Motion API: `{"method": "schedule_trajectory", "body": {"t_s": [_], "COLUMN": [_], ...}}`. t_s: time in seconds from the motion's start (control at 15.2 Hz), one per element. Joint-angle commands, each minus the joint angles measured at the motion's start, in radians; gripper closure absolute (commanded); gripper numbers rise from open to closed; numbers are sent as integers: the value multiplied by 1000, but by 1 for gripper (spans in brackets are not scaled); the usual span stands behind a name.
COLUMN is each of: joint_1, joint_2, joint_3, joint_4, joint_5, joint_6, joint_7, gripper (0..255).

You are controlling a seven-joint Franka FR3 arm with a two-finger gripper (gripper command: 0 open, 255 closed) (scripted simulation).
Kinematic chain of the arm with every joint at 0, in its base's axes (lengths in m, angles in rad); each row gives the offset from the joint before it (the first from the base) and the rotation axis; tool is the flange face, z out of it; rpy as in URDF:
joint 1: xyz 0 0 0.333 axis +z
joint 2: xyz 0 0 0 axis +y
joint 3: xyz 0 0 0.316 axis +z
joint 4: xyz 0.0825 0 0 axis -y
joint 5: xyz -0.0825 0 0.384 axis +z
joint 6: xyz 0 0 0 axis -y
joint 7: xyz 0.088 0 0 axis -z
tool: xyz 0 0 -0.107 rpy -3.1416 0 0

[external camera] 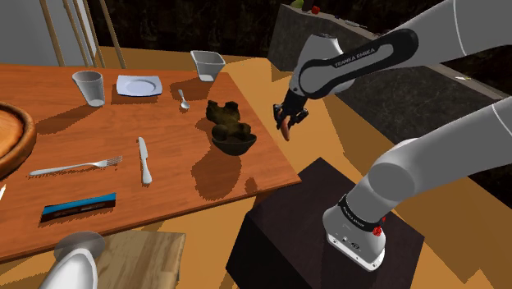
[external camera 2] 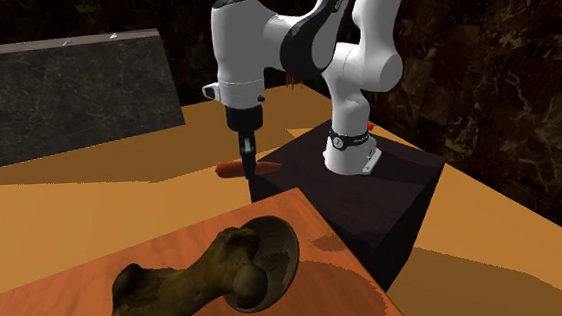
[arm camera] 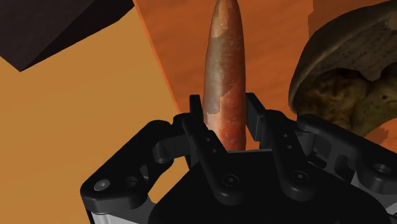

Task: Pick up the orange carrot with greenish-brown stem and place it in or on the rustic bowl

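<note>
End effector (arm camera: 226, 108) gripped the carrot (arm camera: 224, 57) around its middle, off the bench (external camera: 164, 189); swinging risked dropping it before the bowl (external camera: 234, 148).

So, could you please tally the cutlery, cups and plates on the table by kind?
Cutlery: 3 (fork, knife, spoon)
Cups: 2 (round cup, squarish cup)
Plates: 1 (white plate)
Total: 6

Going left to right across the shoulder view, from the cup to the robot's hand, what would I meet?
Grey cup → white plate → spoon → dark rustic bowl → orange carrot, clasped in the black gripper.
</note>
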Motion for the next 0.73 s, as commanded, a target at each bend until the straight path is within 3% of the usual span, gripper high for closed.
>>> {"method": "schedule_trajectory", "body": {"t_s": [0.0, 0.66], "joint_1": [20, 104], "joint_2": [25, 239], "joint_3": [30, 197], "joint_4": [28, 249], "joint_5": [11, 4], "joint_6": [-4, -11], "joint_7": [41, 300], "gripper": [255, 255]}}
